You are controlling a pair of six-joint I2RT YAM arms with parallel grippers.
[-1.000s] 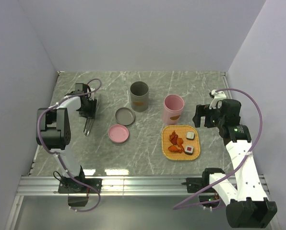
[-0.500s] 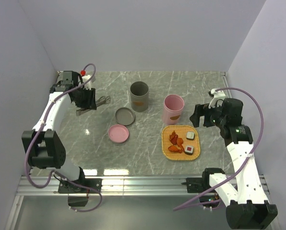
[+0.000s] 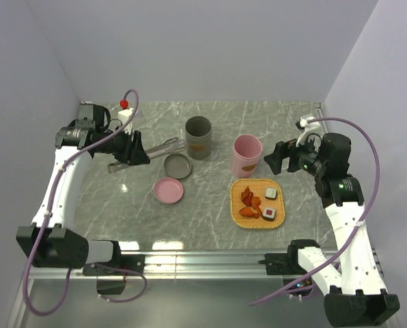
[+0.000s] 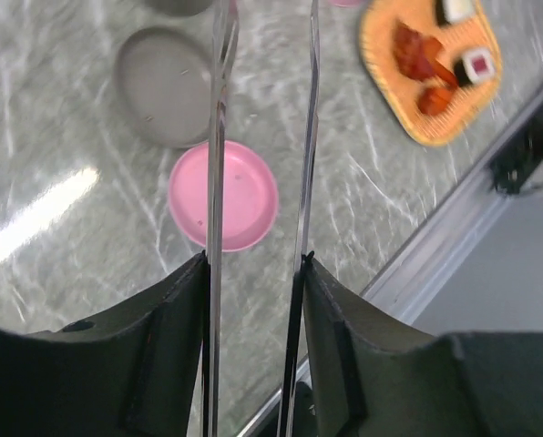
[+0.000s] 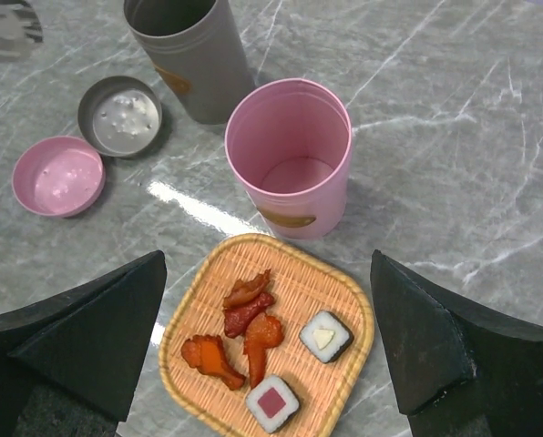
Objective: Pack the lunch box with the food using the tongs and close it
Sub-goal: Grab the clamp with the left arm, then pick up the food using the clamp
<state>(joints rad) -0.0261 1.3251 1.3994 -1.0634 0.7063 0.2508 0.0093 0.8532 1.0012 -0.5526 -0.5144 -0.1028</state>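
Note:
My left gripper [image 3: 132,149] is shut on the tongs [image 3: 164,145], held above the table left of the containers. In the left wrist view the tongs' two silver arms [image 4: 219,137] run forward from between the fingers of that gripper [image 4: 255,264], slightly apart. The food lies on an orange woven tray [image 3: 238,202]: two sushi rolls [image 5: 325,336] [image 5: 273,401] and several orange-red fried chunks [image 5: 244,328]. The lunch box is an open pink cylinder [image 3: 246,155] and an open grey one [image 3: 198,137]. My right gripper [image 3: 280,158] hovers open over the tray [image 5: 344,273], its fingers [image 5: 98,337] wide apart and holding nothing.
A grey lid [image 3: 177,165] and a pink lid [image 3: 169,190] lie face up on the marble table, left of the tray. Both also show under the tongs, the grey lid [image 4: 162,85] and the pink lid [image 4: 224,195]. The metal rail [image 3: 203,260] runs along the near edge.
My left arm has lifted the tongs off the table at the left and swung them right toward the lids. The right gripper has shifted slightly back and stays open.

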